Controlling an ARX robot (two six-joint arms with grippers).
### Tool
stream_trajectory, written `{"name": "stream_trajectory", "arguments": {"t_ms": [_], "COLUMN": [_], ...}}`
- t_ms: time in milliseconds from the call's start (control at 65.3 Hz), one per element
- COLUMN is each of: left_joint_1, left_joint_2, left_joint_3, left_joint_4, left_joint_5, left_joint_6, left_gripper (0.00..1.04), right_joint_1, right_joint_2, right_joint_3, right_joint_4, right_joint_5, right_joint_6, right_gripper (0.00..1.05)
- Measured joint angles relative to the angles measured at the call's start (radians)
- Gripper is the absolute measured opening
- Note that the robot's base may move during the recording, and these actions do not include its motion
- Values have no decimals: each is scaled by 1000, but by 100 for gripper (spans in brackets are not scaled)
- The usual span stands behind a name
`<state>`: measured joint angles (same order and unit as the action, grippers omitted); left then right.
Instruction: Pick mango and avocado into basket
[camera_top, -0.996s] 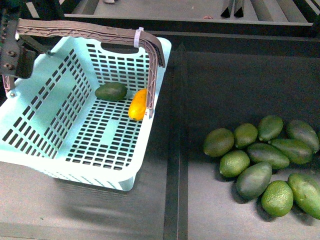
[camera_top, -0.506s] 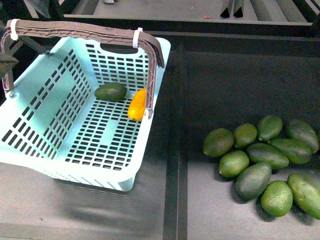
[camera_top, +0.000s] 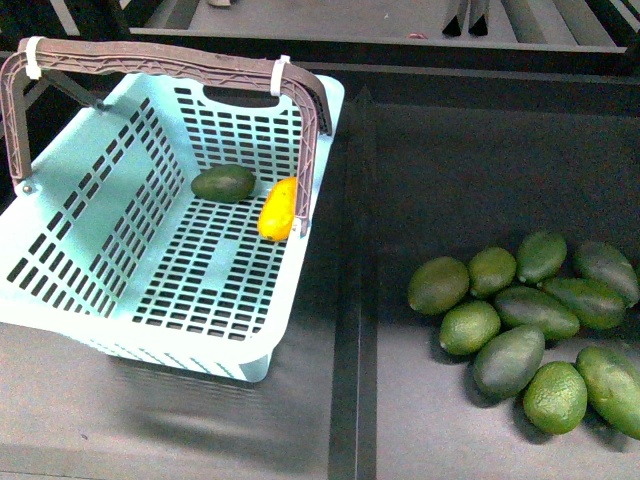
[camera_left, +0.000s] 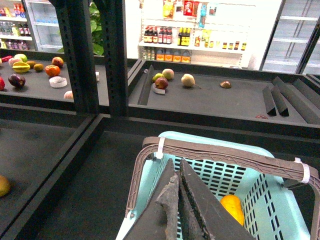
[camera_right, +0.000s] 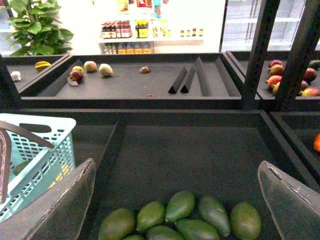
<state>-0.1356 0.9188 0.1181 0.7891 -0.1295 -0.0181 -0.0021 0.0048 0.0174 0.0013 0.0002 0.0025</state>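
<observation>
The light teal basket (camera_top: 327, 97) stands at the left of the front view with its brown handle (camera_top: 150, 62) raised. Inside, at the far end, the dark green avocado (camera_top: 223, 183) lies beside the yellow mango (camera_top: 278, 209), which rests against the right wall. Neither gripper shows in the front view. In the left wrist view my left gripper (camera_left: 176, 166) is shut on nothing, above the basket (camera_left: 280, 205) and short of its handle (camera_left: 225, 152), with the mango (camera_left: 232, 207) showing past it. My right gripper (camera_right: 176, 166) is open and empty over a pile of loose avocados (camera_right: 180, 205).
Several loose green avocados (camera_top: 520, 310) lie in a heap on the dark tray at the right. A raised divider (camera_top: 350, 300) runs between the basket's tray and theirs. Dark shelf posts (camera_left: 80, 55) and further fruit trays (camera_right: 125, 80) stand beyond.
The left arm, seen at the front view's left edge by the handle's end a second ago, has drawn out of that view. Basket and fruit stay put.
</observation>
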Motion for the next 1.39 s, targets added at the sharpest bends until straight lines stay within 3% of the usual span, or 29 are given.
{"name": "stream_trajectory", "arguments": {"t_ms": [153, 199, 291, 644, 1164, 1226, 1394], "left_joint_1": [38, 79, 129, 131, 131, 131, 131], "left_joint_2": [-127, -137, -191, -507, -748, -885, -912], "left_joint_3": [-45, -74, -103, -103, -103, -103, -103], "left_joint_4": [-79, -44, -92, -381, -618, -777, -788], "left_joint_5": [34, 101, 119, 129, 129, 129, 128], "left_joint_6": [3, 4, 6, 7, 7, 7, 7], "left_gripper": [2, 2, 2, 2, 2, 2, 2], "right_joint_1": [0, 0, 0, 0, 0, 0, 0], "right_joint_2": [0, 0, 0, 0, 0, 0, 0], "right_joint_3": [0, 0, 0, 0, 0, 0, 0], "right_joint_4": [0, 0, 0, 0, 0, 0, 0], "right_joint_5": [0, 0, 0, 0, 0, 0, 0], "right_joint_6": [0, 0, 0, 0, 0, 0, 0], "right_gripper": [96, 96, 96, 96, 96, 96, 96]}}
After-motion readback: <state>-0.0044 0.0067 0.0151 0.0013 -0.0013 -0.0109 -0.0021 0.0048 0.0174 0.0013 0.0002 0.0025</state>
